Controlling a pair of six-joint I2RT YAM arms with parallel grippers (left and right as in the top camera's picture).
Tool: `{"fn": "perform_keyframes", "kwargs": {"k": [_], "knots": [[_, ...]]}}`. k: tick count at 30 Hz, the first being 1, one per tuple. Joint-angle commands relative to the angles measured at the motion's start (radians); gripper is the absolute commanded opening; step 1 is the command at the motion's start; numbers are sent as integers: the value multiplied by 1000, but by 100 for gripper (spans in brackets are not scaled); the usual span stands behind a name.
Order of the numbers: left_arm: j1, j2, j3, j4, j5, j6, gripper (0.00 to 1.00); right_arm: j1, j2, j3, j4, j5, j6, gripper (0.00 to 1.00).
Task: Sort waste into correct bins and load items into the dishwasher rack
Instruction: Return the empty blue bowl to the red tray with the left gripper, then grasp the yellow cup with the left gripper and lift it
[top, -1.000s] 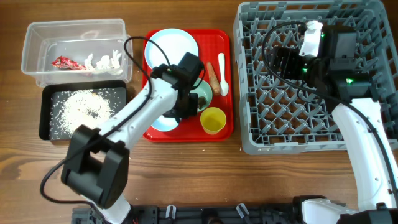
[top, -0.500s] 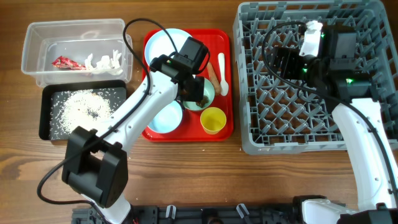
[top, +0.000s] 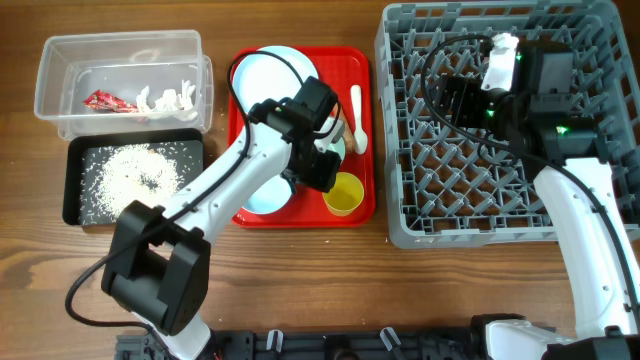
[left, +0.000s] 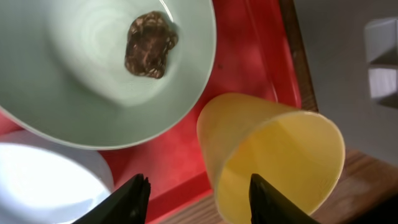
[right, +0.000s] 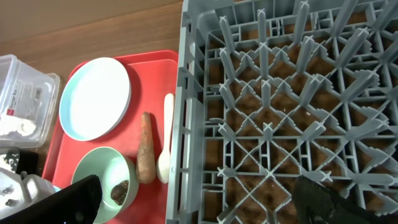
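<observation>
My left gripper is open and empty, low over the red tray between the pale green bowl and the yellow cup. The cup's left wall lies between the fingers. The bowl holds the dark brown lump. The light blue bowl sits beside it. The pale blue plate, carrot-like stick and white spoon lie on the tray. My right gripper is open and empty above the grey rack.
The clear tub at the far left holds the red wrapper and white tissue. The black tray below it holds rice. The flat red tray stands between the bins and the rack.
My left gripper has moved from over the green bowl a little to the right, to the yellow cup. The right arm has not moved.
</observation>
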Motion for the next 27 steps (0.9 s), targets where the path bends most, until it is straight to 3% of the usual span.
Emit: {"fn": "perform_keyframes", "kwargs": {"k": [1,8,16,27], "knots": [[-5,0,-29,34,27,-38,46,0,5,15,-8,-16,11,100],[-39,22,-30,59,27,-63,39,0,5,15,-15,-16,10,100],[-47,25,-30,66,-76,-244,23,0,5,15,-21,-16,10,100],[-62,26,-33,66,-105,-323,17,0,5,15,-24,-16,11,100]]}}
